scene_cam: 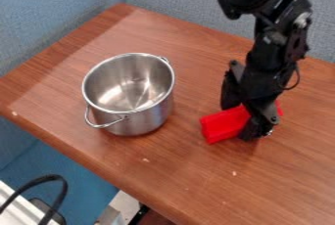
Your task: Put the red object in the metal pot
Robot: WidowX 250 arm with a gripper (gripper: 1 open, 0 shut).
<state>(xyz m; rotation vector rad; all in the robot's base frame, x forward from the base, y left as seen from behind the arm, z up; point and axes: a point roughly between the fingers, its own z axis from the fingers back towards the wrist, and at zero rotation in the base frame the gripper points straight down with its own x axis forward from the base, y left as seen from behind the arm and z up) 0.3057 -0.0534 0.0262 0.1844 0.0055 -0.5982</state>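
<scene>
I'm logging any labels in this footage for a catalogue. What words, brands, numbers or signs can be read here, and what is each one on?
None can be read.
The metal pot, the red object, the gripper with its black arm, the wooden table and the blue wall behind show no legible text, label or number at this picture size.

Soft, even light fills the room, bright enough to read everything, and the wooden surface (78, 67) carries a pale sheen toward its far edge. The metal pot (128, 93) glints inside and throws only a faint shadow. The view is coarse and slightly soft throughout.
</scene>
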